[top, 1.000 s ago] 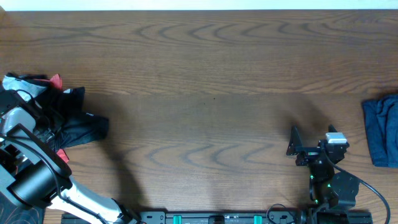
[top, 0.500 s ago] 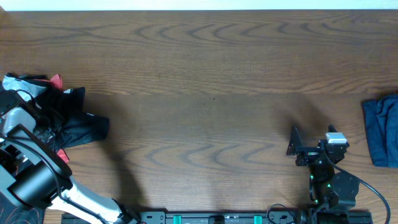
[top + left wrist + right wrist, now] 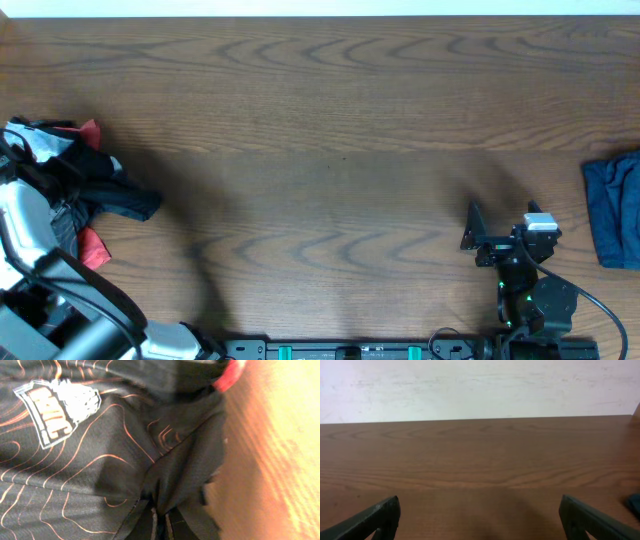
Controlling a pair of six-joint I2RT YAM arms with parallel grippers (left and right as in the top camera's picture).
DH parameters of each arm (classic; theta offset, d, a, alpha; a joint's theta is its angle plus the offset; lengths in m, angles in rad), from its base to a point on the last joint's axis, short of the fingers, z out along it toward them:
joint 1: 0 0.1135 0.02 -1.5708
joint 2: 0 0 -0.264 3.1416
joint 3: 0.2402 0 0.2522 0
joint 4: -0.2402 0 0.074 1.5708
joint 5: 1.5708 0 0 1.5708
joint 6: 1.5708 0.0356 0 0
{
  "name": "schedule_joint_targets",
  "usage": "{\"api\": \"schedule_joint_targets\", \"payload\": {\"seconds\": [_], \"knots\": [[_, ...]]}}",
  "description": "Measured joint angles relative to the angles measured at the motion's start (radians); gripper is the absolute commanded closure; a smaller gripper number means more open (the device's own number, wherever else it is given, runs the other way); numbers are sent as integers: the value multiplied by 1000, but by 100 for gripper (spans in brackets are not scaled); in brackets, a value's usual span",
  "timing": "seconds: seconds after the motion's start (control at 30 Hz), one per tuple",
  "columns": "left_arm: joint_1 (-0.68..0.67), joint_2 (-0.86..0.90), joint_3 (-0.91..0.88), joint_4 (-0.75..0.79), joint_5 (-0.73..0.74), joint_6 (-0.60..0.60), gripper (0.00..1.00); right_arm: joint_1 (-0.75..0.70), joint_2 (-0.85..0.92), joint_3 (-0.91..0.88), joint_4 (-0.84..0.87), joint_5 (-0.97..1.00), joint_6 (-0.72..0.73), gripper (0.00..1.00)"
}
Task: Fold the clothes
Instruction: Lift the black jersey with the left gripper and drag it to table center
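Clenched tight, the left claw (image 3: 160, 529) has a pinch of the jersey (image 3: 118, 197). In the wrist view the black fabric gathers into a bunch at bottom centre, right where the fingers meet, though the fingers themselves are pretty much lost in dark cloth. The jersey sits as a crumpled heap at the far left edge of the table (image 3: 330, 110), with the left arm (image 3: 22, 222) over part of it. It's not flat at all, just a lump with one black flap sticking out to the right.

Up close you get the thin orange contour lines all over the fabric, plus a white-edged logo (image 3: 57, 410) with lettering that's too blurry to read. A red bit (image 3: 227, 377) pokes out at the top of the wrist view, and the overhead shows red patches at the top and bottom of the heap too.

The right claw (image 3: 468, 228) is spread wide with nothing in it, parked over bare wood near the front right, well apart from the jersey. A blue cloth (image 3: 612, 208) lies at the far right edge, touching neither claw.
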Motion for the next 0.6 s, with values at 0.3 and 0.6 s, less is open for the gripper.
{"api": "schedule_joint_targets", "payload": {"seconds": [0.3,0.6], "knots": [[-160,-90,0,-7,11,-23,94,0,0,0,0,0,0,1],[-449,-93,0,10,29,-26,94,0,0,0,0,0,0,1]]}}
